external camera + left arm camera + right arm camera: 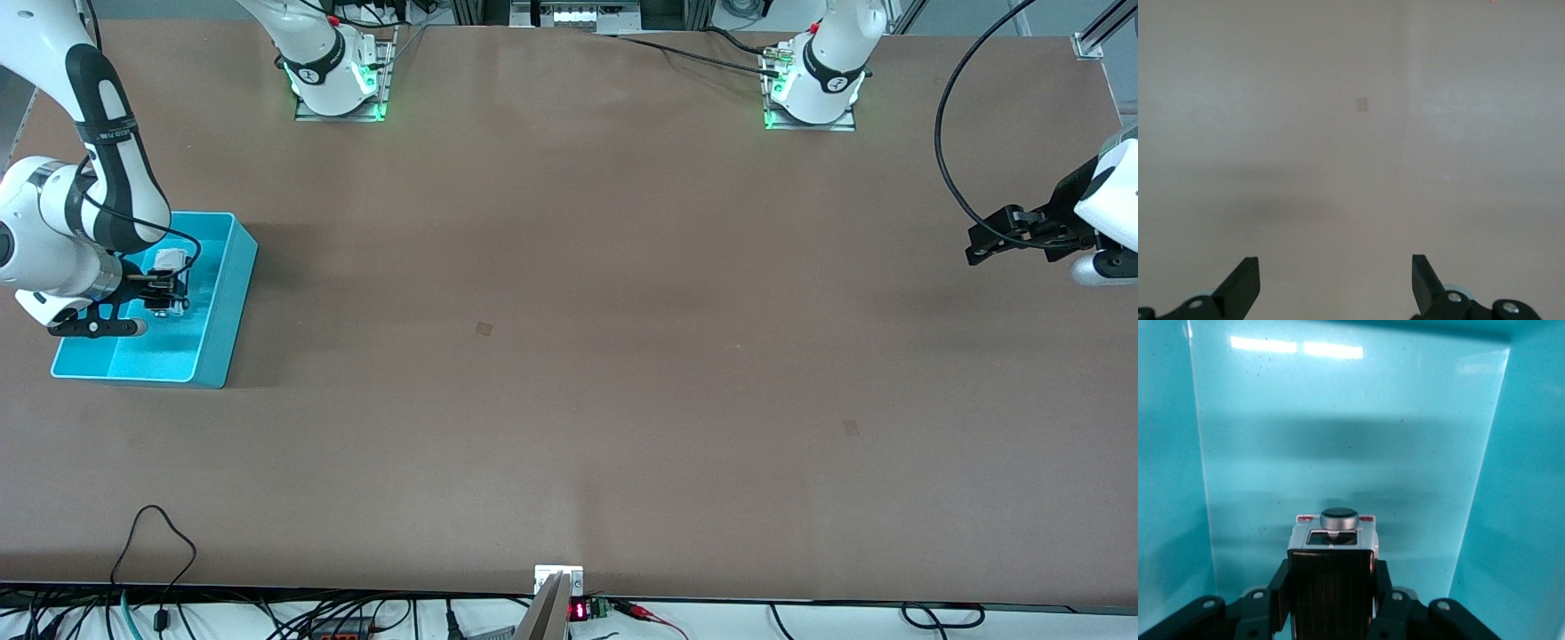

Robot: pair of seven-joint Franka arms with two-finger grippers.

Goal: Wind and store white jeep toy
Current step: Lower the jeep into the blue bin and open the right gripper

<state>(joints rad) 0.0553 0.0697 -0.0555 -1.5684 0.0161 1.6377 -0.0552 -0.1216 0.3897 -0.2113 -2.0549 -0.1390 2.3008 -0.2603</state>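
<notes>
Two grippers appear: the right gripper hangs inside the turquoise bin, clamped on the flanks of the white jeep toy, whose long axis runs straight out from the fingers, spare-wheel end leading. Left gripper waits, fingers spread wide, over bare table.

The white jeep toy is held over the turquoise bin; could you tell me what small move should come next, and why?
Probably lower it a little and then open the fingers. The right gripper is shut on the white jeep toy inside the turquoise bin, apparently just above its floor. The left gripper waits open over bare table.
</notes>
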